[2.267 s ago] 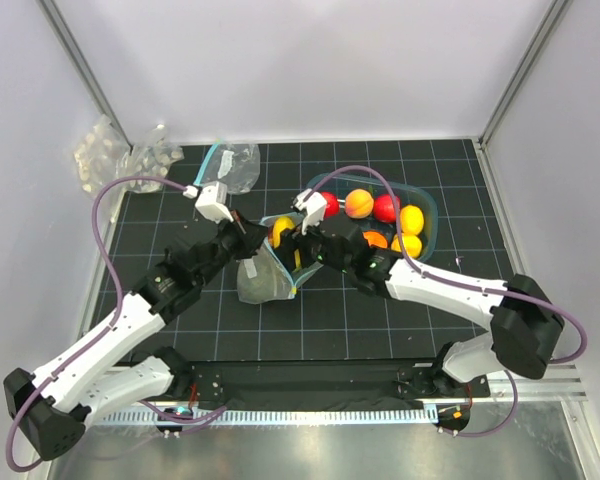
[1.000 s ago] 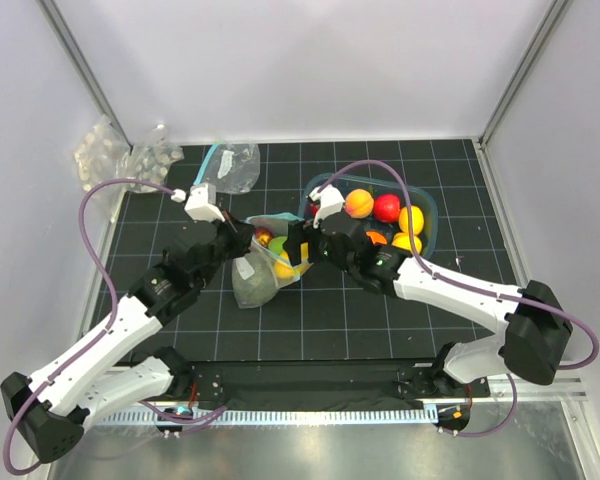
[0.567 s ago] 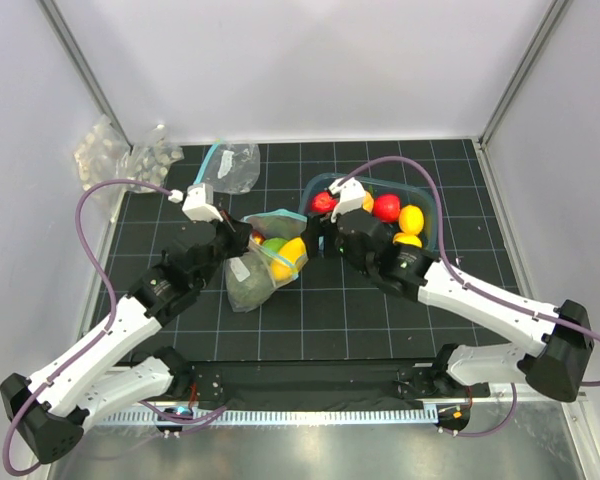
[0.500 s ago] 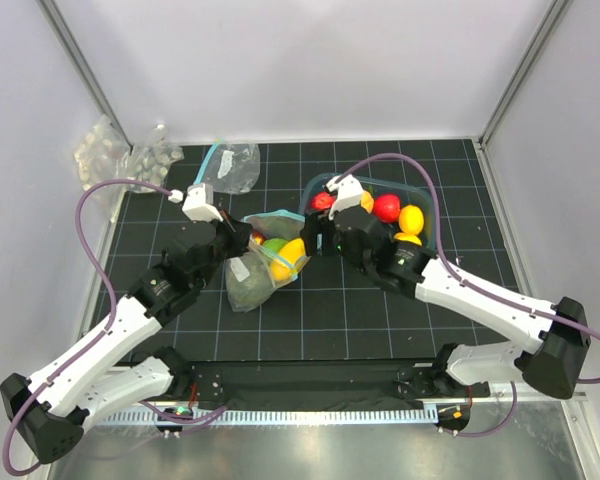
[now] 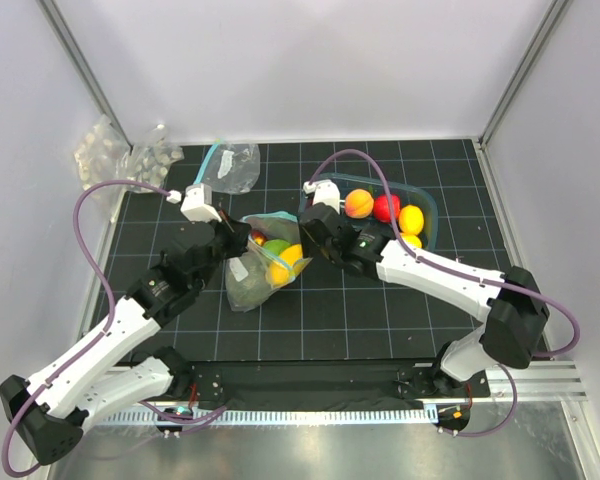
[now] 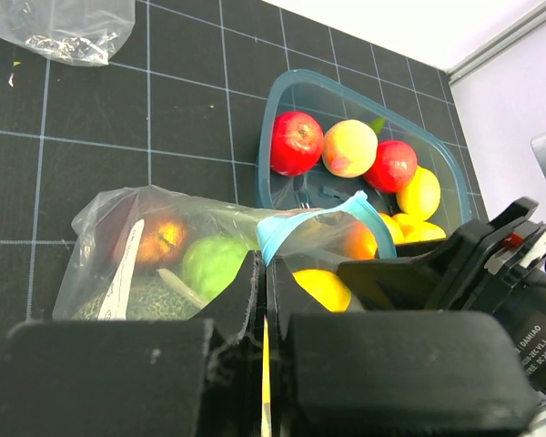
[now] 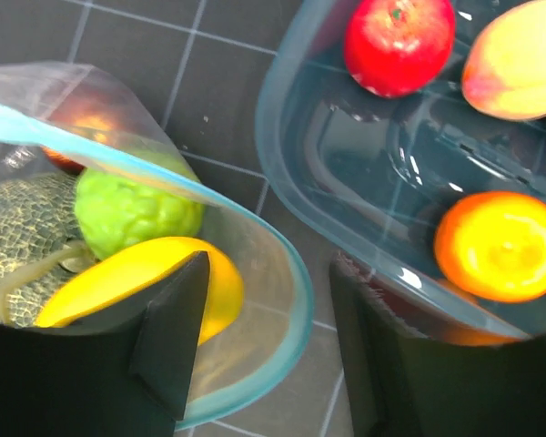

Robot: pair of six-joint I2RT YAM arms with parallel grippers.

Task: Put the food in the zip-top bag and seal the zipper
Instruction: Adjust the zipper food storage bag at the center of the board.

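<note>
The zip-top bag (image 5: 252, 280) lies between the arms holding food: a yellow lemon (image 6: 320, 287), a green ball (image 6: 209, 264), a reddish fruit (image 6: 157, 241) and a netted melon (image 7: 23, 228). My left gripper (image 6: 264, 269) is shut on the bag's teal zipper (image 6: 296, 226) and holds the mouth up. My right gripper (image 7: 268, 337) is open. Its fingers (image 7: 173, 337) straddle the far side of the zipper rim (image 7: 296, 291), with the lemon (image 7: 146, 273) just inside. In the top view the left gripper (image 5: 242, 238) and right gripper (image 5: 302, 238) flank the bag mouth.
A teal-tinted tub (image 5: 427, 205) right of the bag holds more fruit: a red ball (image 6: 296, 143), a peach (image 6: 349, 148), an orange (image 7: 500, 246), lemons (image 5: 411, 219). A crumpled clear bag (image 5: 230, 165) and packs of white lumps (image 5: 110, 150) sit at the back left.
The right gripper drew back toward the tub, then returned to the bag's mouth with its jaws narrower. The lemon lies in the bag. The left gripper kept its hold.
</note>
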